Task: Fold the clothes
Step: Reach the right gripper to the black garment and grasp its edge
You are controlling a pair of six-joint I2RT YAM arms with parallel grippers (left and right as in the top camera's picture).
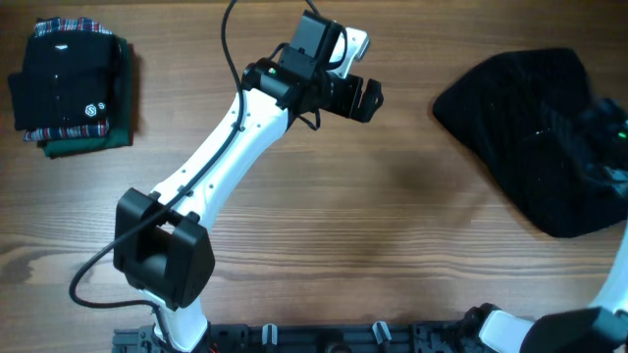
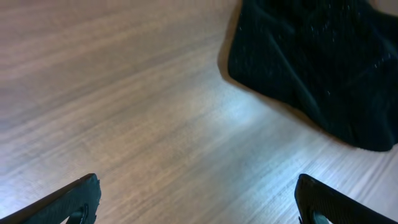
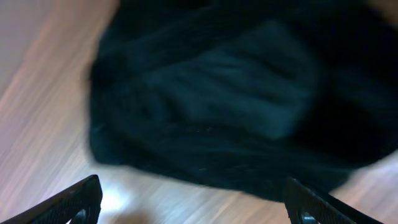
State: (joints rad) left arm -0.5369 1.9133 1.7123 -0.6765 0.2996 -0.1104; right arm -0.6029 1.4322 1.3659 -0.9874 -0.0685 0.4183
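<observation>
Black garment (image 1: 530,137) at right, folded clothes stack (image 1: 74,88) far left

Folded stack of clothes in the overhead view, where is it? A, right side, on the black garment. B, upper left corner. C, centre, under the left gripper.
B: the folded stack lies at the upper left, well apart from the left gripper near the top centre and the black garment at the right.
</observation>
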